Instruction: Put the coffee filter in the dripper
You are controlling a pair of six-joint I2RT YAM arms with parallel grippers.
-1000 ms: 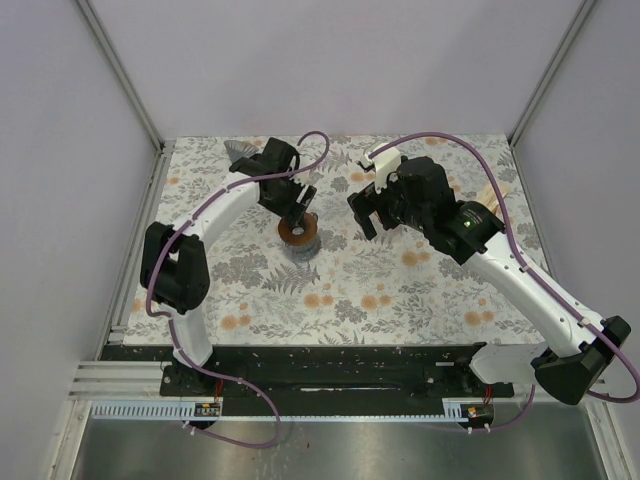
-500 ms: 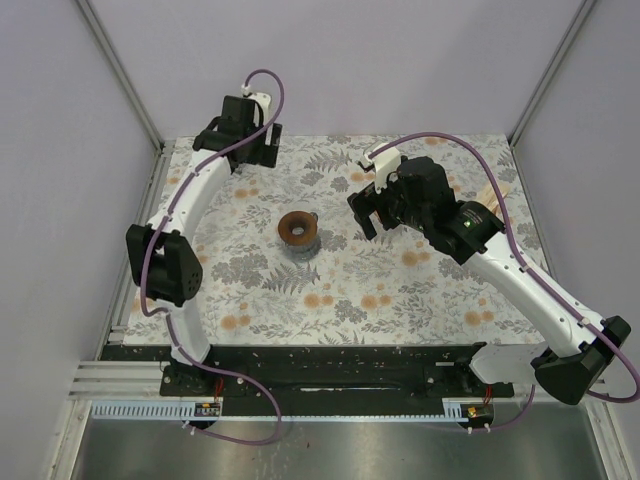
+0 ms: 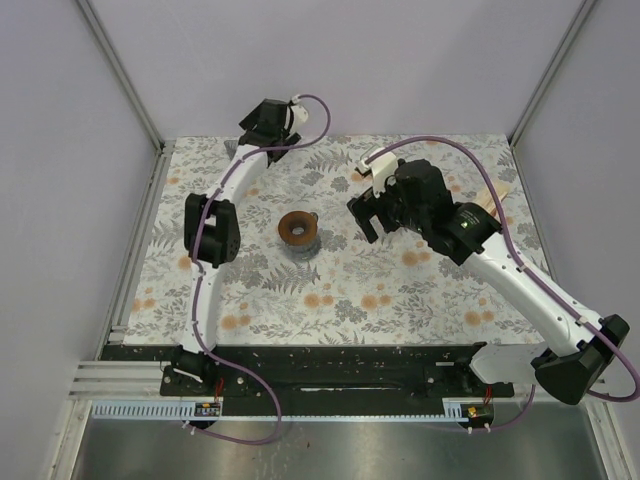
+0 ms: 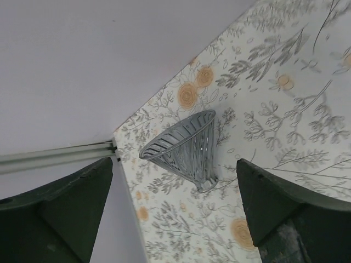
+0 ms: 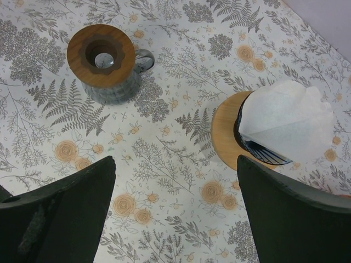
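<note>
Overhead and wrist views of two robot arms over a floral tabletop [image 3: 400, 290]. The left pincer [image 4: 175, 189] hangs above a metal cone dripper [image 4: 186, 145], fingers spread wide and holding nothing. The dripper lies on its side near the far-left corner. The right pincer [image 5: 175, 203] is also spread wide and empty, high above the middle of the tabletop. The white paper coffee filter [image 5: 285, 123] sits folded in a dark holder on a wooden disc [image 5: 224, 131], well apart from a grey jug with a wooden collar [image 5: 101, 55].

The filter is not yet in the dripper. The step in hand looks like reaching for the dripper. The next move probably calls for lowering the left pincer and closing across the cone's rim or wall.

The dripper lies close to the tabletop edge, with a metal rail [image 4: 55, 156] and the wall just beyond, so room is tight there. Open room lies toward the centre.
</note>
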